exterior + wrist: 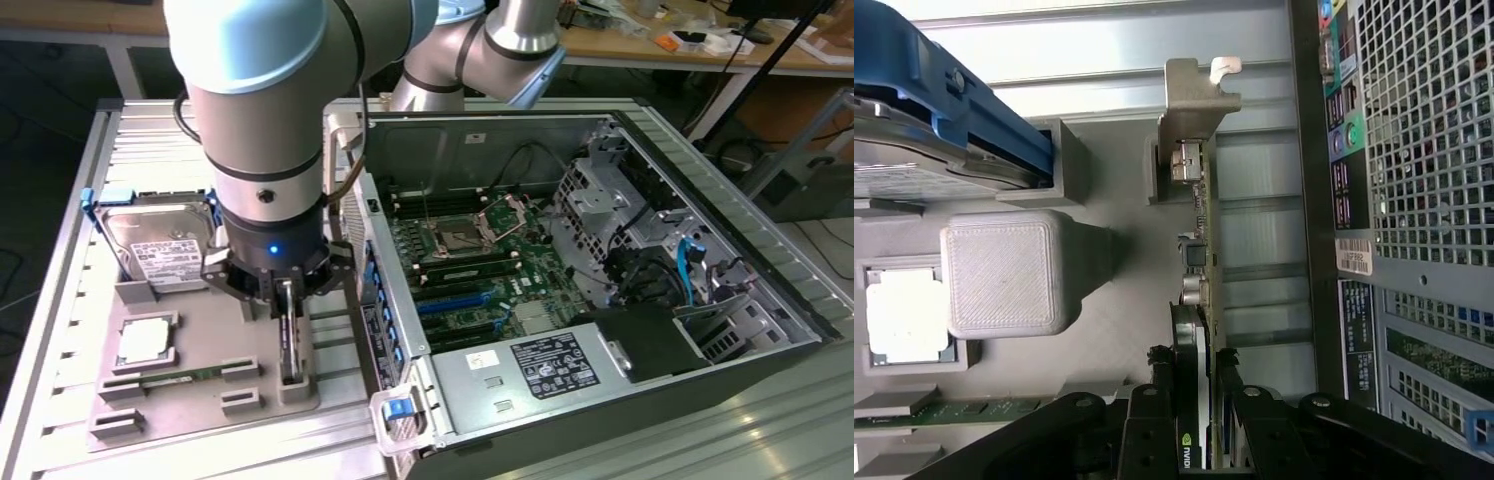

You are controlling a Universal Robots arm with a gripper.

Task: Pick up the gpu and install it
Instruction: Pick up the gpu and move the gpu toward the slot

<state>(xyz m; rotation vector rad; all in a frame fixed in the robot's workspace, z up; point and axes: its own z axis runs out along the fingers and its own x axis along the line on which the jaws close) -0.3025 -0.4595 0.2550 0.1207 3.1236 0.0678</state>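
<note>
Pinching the gpu (1199,290) (edge-up in its holder (200,342)): the gripper (1196,372).

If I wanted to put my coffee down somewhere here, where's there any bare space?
Bare ribbed table shows at the exterior view's lower right by the computer case, and beyond the hard drive. The grey tray is crowded: parts, plus the tool closed on the gpu.

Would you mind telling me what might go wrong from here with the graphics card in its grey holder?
1. The pincer sits at the end of the gpu far from its metal bracket, so the card may tilt and bind in the grey holder when lifted.
2. The card stands close beside the computer case; a swing on the way up could knock the bracket against it.
</note>
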